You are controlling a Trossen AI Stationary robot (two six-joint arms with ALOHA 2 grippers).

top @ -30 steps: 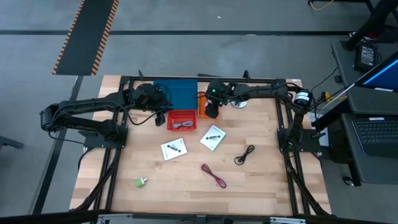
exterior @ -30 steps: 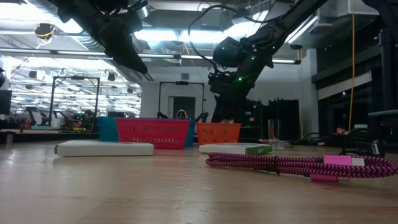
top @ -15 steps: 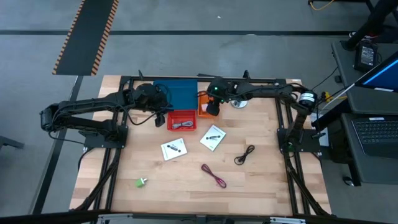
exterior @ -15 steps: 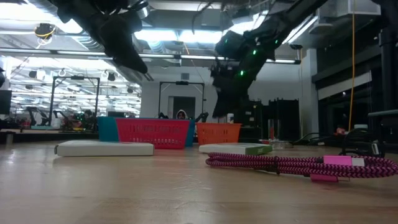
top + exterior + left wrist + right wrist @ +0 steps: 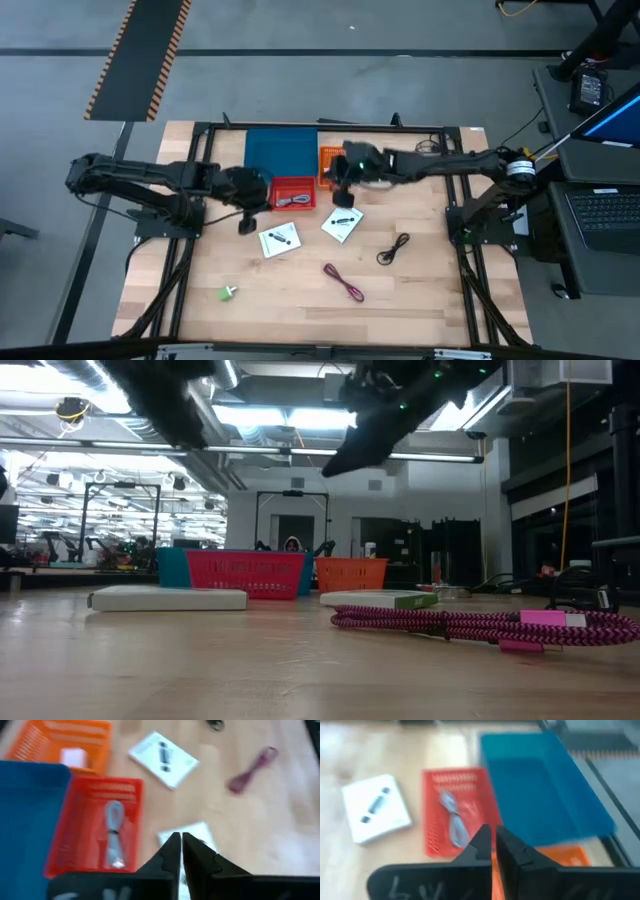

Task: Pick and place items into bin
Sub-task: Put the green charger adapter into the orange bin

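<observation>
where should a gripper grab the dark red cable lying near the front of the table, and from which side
Best guess: the middle of the dark-red cable, from straight above. It lies flat on the table as a long, thin bundle running diagonally, so fingers set across its narrow width could close on the whole bundle. In the low view its plug ends look stiffer and lie off to one end, so a grip there might let the rest dangle.

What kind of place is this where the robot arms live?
It looks like a robotics lab or workshop, not a home. The wooden table sits in a black metal frame on a bare grey floor, a laptop waits on a desk beside it, and the low view shows a big hall with ceiling lights and more frames.
</observation>
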